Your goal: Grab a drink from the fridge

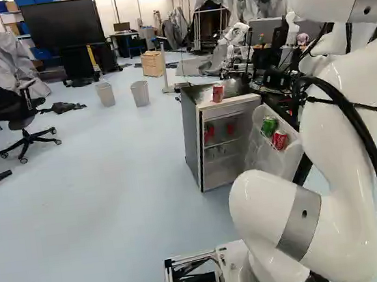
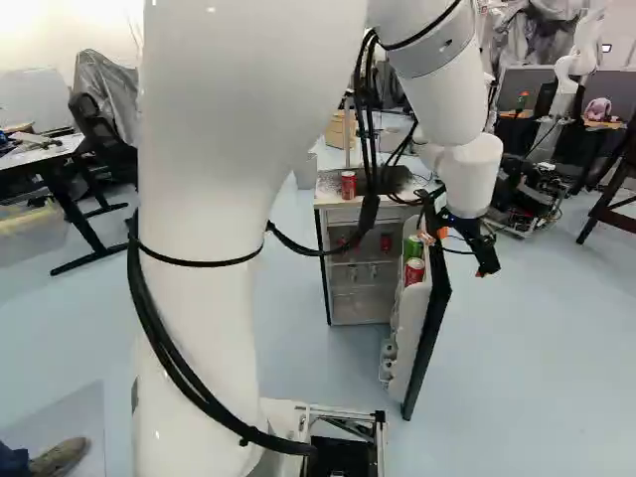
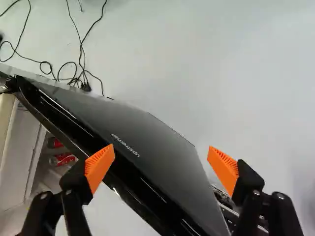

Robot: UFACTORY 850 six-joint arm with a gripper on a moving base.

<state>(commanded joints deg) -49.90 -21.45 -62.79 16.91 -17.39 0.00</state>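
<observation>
- Your tool (image 2: 463, 252) stood open by the fridge's swung-out door (image 2: 429, 323).
- You had a green can (image 1: 269, 125) and red can (image 1: 280, 140) in its rack, another red can (image 1: 218, 93) atop the fridge (image 1: 191, 137).

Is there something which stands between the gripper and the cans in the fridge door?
Yes, the open door. The gripper appears mostly at its outer side, while the green can and red can sit on its inner side.

arm (image 2: 199, 179) wht, rounded | gry joint bands (image 1: 300, 222) | blk cables (image 2: 169, 338), strapped | claw (image 2: 462, 253) blk, ribbed orng pads (image 3: 99, 166)
</observation>
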